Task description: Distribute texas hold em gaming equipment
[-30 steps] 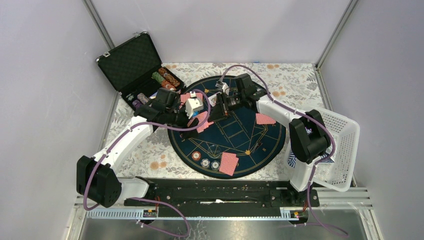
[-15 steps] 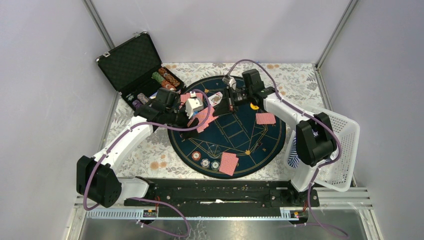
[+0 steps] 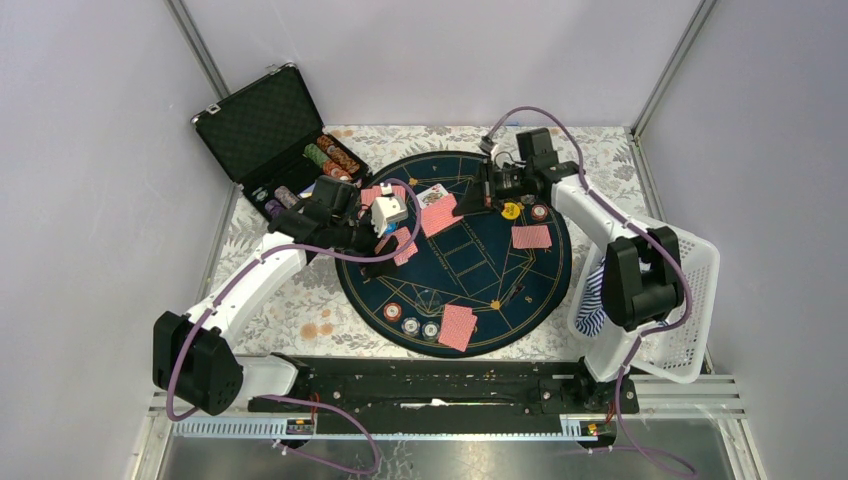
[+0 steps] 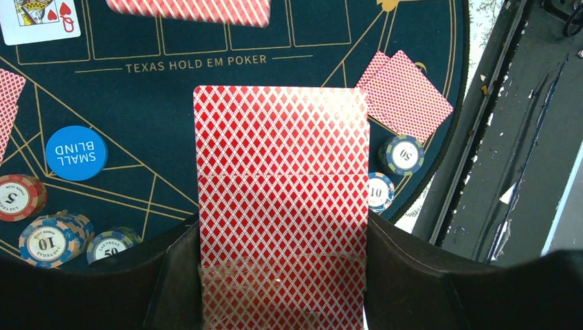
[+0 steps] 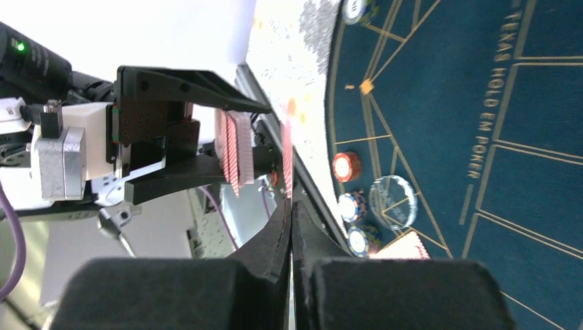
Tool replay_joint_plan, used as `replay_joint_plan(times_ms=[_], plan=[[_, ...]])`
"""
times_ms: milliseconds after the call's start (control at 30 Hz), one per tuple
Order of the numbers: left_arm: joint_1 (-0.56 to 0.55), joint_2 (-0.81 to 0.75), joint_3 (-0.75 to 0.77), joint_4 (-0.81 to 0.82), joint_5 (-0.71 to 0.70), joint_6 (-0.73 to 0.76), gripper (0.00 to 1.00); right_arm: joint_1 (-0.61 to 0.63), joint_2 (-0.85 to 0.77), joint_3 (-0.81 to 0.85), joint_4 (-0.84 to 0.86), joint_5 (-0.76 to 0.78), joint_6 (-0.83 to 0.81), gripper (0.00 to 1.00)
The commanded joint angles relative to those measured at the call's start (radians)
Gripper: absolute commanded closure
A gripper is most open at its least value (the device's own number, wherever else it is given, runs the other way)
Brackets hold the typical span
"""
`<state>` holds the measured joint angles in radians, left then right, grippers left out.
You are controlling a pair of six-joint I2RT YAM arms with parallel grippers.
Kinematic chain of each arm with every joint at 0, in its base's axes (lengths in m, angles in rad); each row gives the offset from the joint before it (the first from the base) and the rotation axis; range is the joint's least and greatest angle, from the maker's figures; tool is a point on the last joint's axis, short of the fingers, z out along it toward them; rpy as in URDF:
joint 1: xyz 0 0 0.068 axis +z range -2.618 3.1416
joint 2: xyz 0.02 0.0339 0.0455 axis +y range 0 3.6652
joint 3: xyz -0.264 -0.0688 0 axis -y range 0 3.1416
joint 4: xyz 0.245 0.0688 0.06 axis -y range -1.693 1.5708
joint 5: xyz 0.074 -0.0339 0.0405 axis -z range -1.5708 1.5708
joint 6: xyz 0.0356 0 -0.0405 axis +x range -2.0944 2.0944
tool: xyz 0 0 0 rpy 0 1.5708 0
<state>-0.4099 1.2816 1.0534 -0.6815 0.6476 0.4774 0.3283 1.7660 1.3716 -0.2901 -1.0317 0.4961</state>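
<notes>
Left gripper (image 4: 282, 242) is clamped on the deck of red-backed cards (image 4: 282, 172), which sticks out ahead of the fingers, backs up, over the round poker mat (image 4: 206, 117). Off that hand's left side I've got the blue small blind button (image 4: 75, 152) and a cluster of chips (image 4: 51, 237) just nearer than it. To its right there's a pair of face-down cards (image 4: 405, 93) lying on the mat. Right gripper (image 5: 290, 206) has its fingers pinched flat together on a single card (image 5: 286, 158). From that wrist I only see the card edge-on, standing straight out past the fingertips, with the deck hand just beyond it. From above, the card hangs over the printed card boxes, right beside the face-up queen of hearts (image 4: 38, 17). So I read this as the dealing step, one card off the deck and in hand, not yet laid down. I can't tell which spot it's meant for, the row by the queen or one of the seats. Next I'd want to swing the right hand over the chosen spot, drop it low and flat, then part the fingers. The card is thin and slick, so I'd release close to the mat, and keep the left hand's grip firm on the deck.
</notes>
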Motion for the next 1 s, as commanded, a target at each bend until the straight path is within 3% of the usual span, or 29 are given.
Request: replay_joint_plan(times_ms=[0,100,267,700,967], plan=[[0.006,-0.04,0.026,0.053,0.038,-0.003,1.0,-0.051,-0.021,0.117,-0.148,0.107,-0.174,1.0],[0.006,-0.041,0.029,0.054,0.039,-0.004,1.0,-0.059,0.037,0.216,-0.292,0.284,-0.317,1.0],[0.008,-0.038,0.031,0.053,0.043,-0.003,1.0,-0.055,0.117,0.305,-0.341,0.563,-0.485,1.0],[0.012,-0.036,0.033,0.053,0.047,-0.004,1.0,0.073,0.262,0.335,-0.183,1.168,-0.765,1.0],[0.013,-0.036,0.031,0.053,0.049,-0.002,1.0,0.168,0.355,0.372,-0.189,1.162,-0.741,1.0]])
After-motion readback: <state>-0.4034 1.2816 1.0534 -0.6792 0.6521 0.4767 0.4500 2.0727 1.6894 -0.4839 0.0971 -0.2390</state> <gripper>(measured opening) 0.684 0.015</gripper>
